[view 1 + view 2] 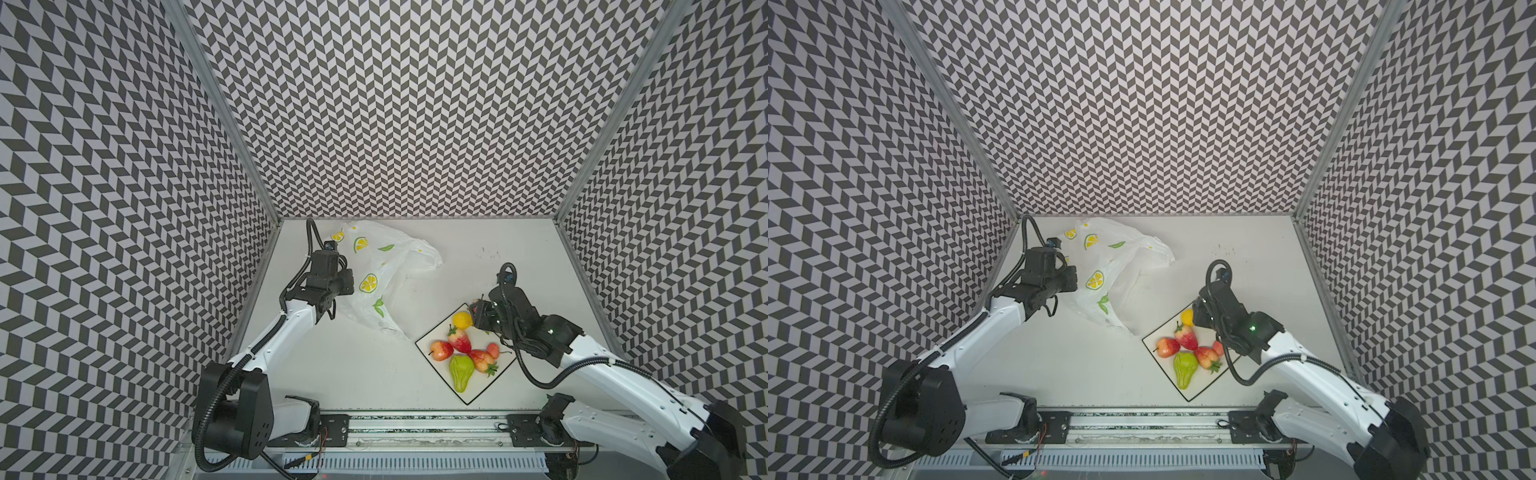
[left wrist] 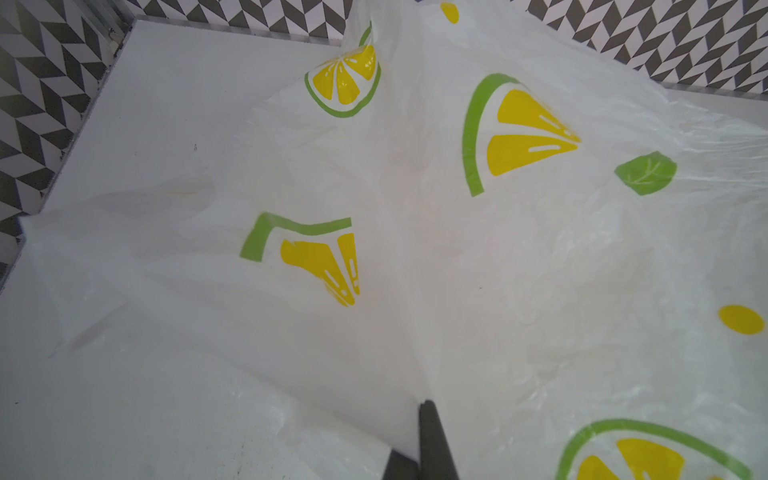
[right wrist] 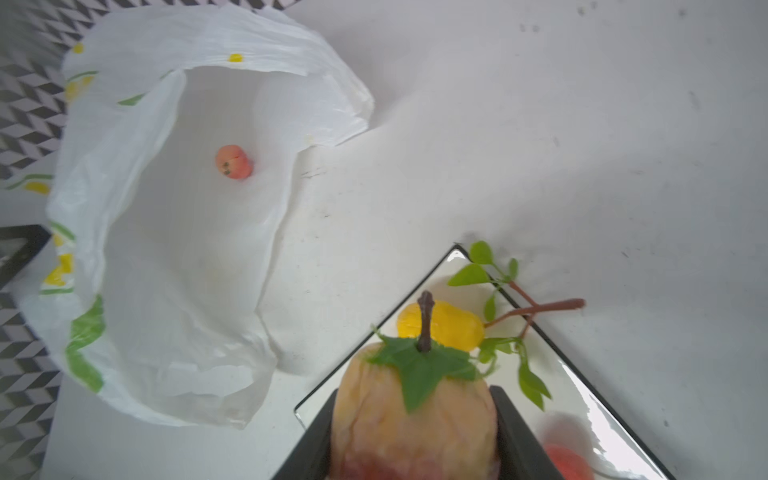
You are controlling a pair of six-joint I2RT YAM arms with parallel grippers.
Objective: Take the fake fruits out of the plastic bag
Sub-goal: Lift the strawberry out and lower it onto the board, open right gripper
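While the right gripper (image 3: 415,440) clamps a stemmed fruit (image 3: 399,415) over the plate (image 3: 582,386), the left gripper (image 2: 422,415) is pinched shut on the bag (image 2: 415,249), which is thin and limp. Item: one small fruit (image 3: 233,162) inside the bag, likely light and slick; grip across its middle.

Thin crinkly plastic bag (image 3: 166,257); glossy plate (image 3: 590,415).
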